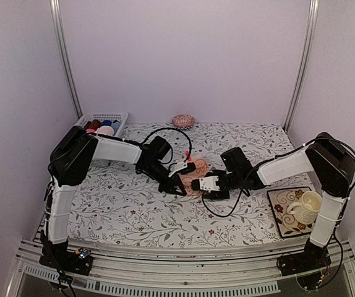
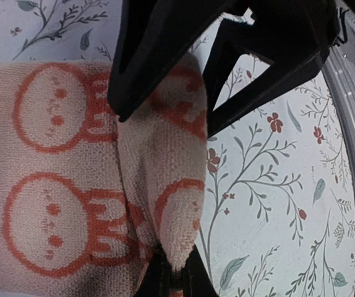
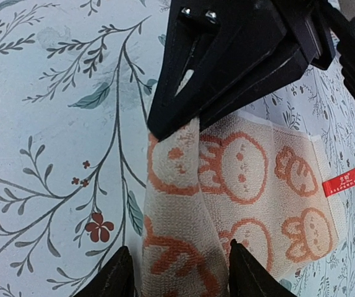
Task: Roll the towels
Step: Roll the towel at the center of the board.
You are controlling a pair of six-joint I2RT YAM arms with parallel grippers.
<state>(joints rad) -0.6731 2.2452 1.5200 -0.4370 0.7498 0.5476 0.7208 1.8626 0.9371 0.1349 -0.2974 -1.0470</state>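
— Looking at the middle of the flower-printed tablecloth (image 1: 134, 216), what lies there?

— A peach terry-cloth towel with orange rabbit outlines (image 3: 252, 179), mostly flat, between the two arms. One edge is gathered into a raised, rounded fold. A small red label (image 3: 346, 180) sits on the edge opposite the fold.

— And the left gripper (image 2: 172, 279)?

— Its jaws are pressed together on one end of that fold, pinching the cloth.

— The right gripper (image 3: 180, 272)?

— It faces the left one from the opposite side. Its fingers (image 3: 119, 275) stand apart, one on each side of the same fold and right against it. Whether they squeeze it, I cannot tell.

— Anything else on the table?

— A white slotted plastic basket (image 1: 106, 115) holding small rolled cloths (image 1: 103, 129) stands at the back left corner. A cream mug (image 1: 308, 206) sits on a square patterned tile (image 1: 281, 207) near the right arm's base. Both are well apart from the towel.
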